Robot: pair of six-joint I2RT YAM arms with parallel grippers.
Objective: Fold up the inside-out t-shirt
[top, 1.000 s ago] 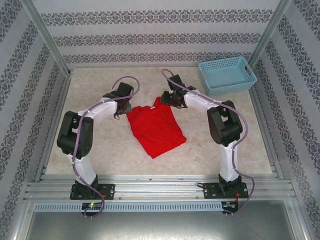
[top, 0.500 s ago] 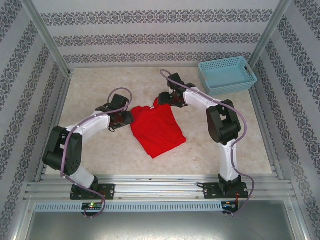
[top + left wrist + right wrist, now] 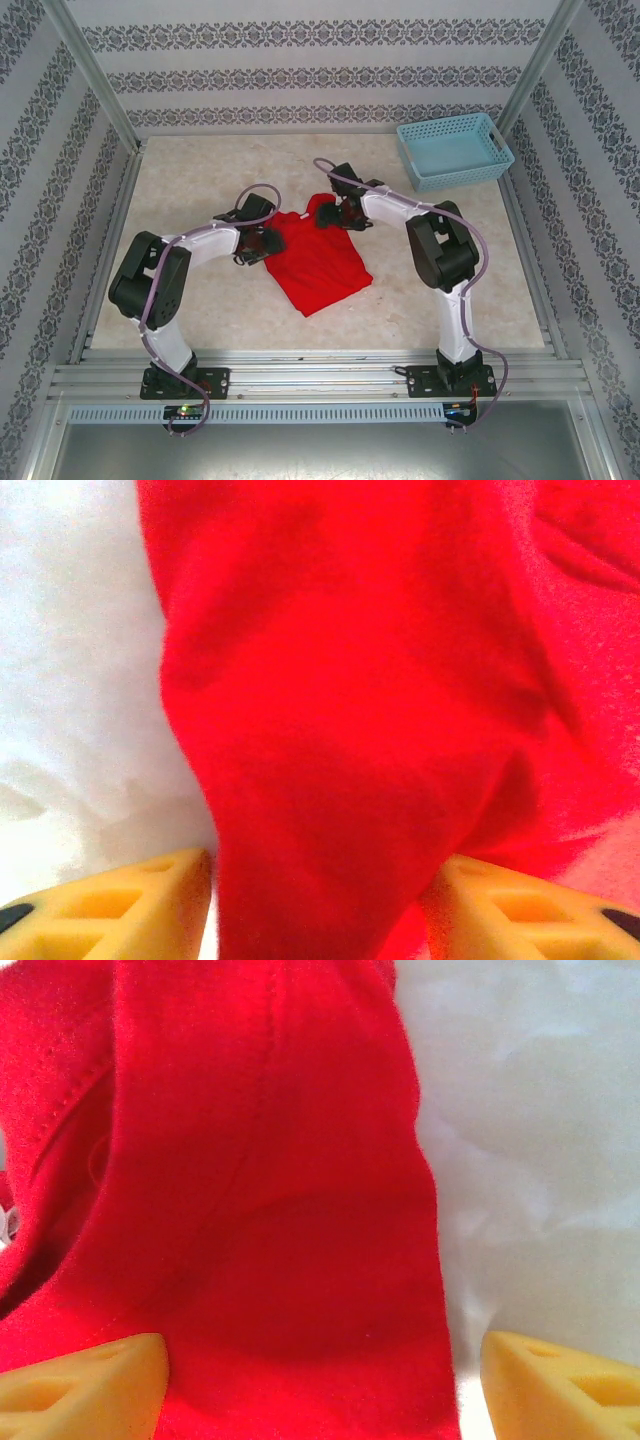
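Top external: one red t-shirt [image 3: 318, 258], one basket [image 3: 455, 150] (pale blue), both jaws parted, empty

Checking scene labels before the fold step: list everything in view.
t-shirt: 1, red, wrinkled, mid-table
basket: 1, light blue, far right corner of the table
table: 1, pale beige, under everything
walls: 3, grey-white patterned, left, back, right
left arm: 1, white and black, base at near edge
right arm: 1, same, base at near edge
left gripper: 1, yellow fingers, open, shirt's left edge
right gripper: 1, yellow fingers, open, shirt's far edge
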